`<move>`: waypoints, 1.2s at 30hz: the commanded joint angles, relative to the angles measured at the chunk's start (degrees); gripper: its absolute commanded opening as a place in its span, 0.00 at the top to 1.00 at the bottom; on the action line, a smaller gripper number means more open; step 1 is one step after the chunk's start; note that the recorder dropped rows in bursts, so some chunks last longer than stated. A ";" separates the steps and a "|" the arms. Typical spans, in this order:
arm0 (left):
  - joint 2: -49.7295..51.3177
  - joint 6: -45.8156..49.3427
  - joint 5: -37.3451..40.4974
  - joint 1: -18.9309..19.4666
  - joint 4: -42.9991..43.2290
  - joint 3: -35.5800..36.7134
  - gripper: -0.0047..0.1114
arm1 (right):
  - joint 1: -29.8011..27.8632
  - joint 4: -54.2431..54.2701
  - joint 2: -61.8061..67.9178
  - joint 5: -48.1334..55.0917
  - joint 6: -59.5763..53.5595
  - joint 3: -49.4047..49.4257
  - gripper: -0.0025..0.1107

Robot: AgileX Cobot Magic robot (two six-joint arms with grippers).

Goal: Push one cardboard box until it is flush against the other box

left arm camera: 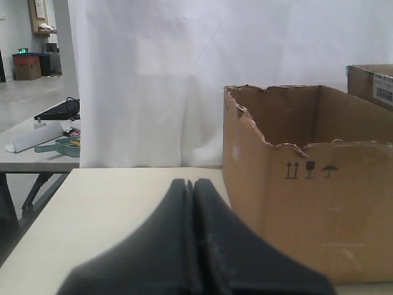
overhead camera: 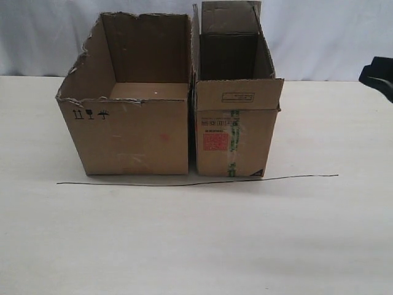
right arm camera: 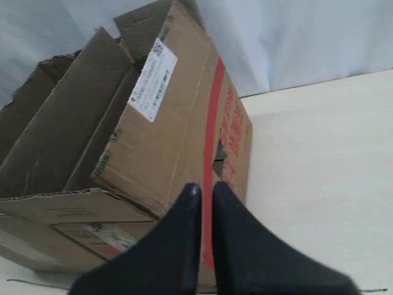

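Note:
The narrow cardboard box, with upright flaps, a red square sticker and green tape, stands right of the other box, the wider one with a torn rim. Only a thin dark slit shows between their front faces. In the right wrist view the cardboard box shows its white label and red side stripe, and my right gripper is shut and empty, a short way from that side. My left gripper is shut and empty over the table, beside the other box and apart from it. It does not show in the exterior view.
A thin black wire lies on the white table just in front of both boxes. A dark part of the right arm shows at the right edge. A white curtain hangs behind. The left wrist view shows another desk.

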 commanded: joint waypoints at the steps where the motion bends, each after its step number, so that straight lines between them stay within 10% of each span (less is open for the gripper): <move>1: -0.08 -0.22 -0.70 0.16 0.06 0.14 0.96 | 0.24 0.20 -1.54 1.69 -0.69 0.26 0.93; 36: -0.08 -0.22 -0.62 0.16 -0.04 0.14 0.96 | 1.24 -0.07 -57.09 -19.82 1.02 38.93 0.93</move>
